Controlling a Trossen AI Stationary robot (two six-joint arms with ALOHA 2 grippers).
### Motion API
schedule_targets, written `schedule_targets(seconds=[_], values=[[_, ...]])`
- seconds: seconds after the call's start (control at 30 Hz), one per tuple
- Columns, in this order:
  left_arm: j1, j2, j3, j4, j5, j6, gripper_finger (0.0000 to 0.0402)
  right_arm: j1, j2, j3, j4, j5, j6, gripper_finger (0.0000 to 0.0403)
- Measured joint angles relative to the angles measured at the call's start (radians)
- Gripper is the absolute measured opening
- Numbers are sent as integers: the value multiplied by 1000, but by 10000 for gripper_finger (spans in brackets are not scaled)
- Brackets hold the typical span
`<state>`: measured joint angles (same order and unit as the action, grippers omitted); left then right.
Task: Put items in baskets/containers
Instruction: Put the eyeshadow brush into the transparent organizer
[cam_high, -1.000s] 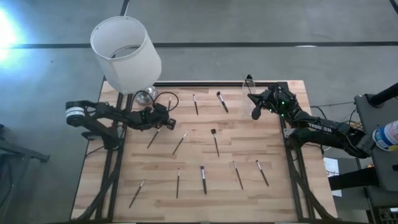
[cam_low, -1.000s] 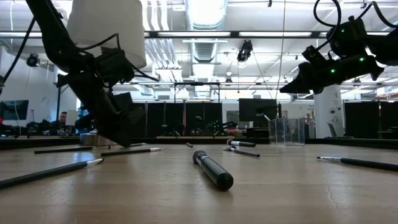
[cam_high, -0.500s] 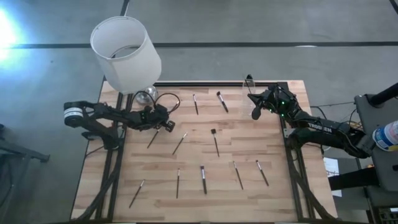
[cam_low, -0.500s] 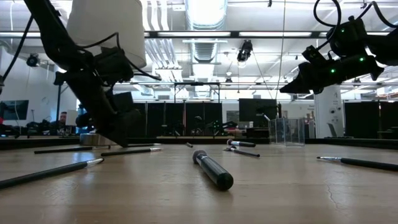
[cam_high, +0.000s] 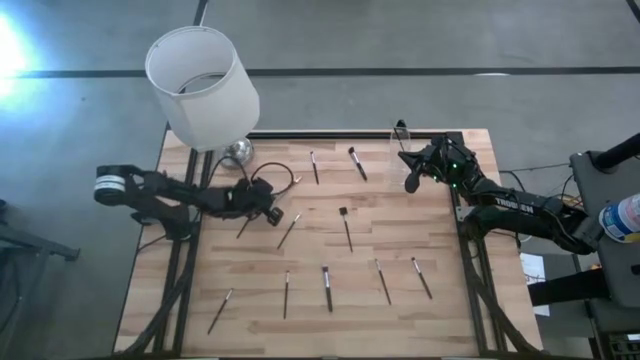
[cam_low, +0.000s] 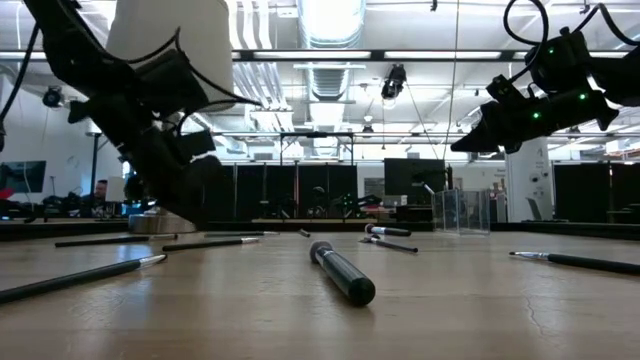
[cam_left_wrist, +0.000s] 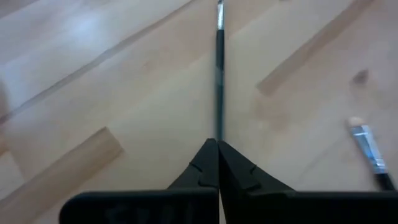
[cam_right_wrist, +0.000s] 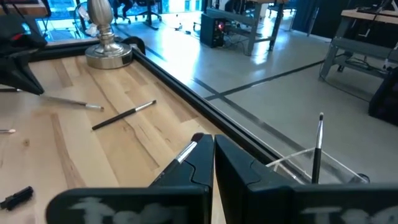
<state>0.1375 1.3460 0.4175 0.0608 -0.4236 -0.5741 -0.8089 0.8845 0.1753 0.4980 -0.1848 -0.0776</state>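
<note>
Worktop (cam_high: 440, 250) carries the white lampshade (cam_high: 200, 88) at the far left corner and the clear cup (cam_high: 401, 140) at the far edge toward the right corner, one brush already standing in it. Right gripper (cam_high: 411, 180) hovers just beside the cup, fingers pressed together, idle. Left gripper (cam_high: 272, 212) sits low in the left half, jaws pressed together, apparently pinching the end of a brush (cam_left_wrist: 219, 68) whose long axis runs straight out from the tips. Cup lies well apart across the worktop; other brushes still scattered.
</note>
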Motion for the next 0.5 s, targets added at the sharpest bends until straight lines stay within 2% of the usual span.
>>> schedule_targets(seconds=[0.2,0.33,0.5], values=[[-76,-15,1,13,-42,-35,2,0,0,-2,0,0,15,8],[-104,-3,1,59,-11,-89,2,0,0,-2,0,0,15,8],[-119,21,31,116,24,-72,3,0,0,-2,2,-2,25,8]])
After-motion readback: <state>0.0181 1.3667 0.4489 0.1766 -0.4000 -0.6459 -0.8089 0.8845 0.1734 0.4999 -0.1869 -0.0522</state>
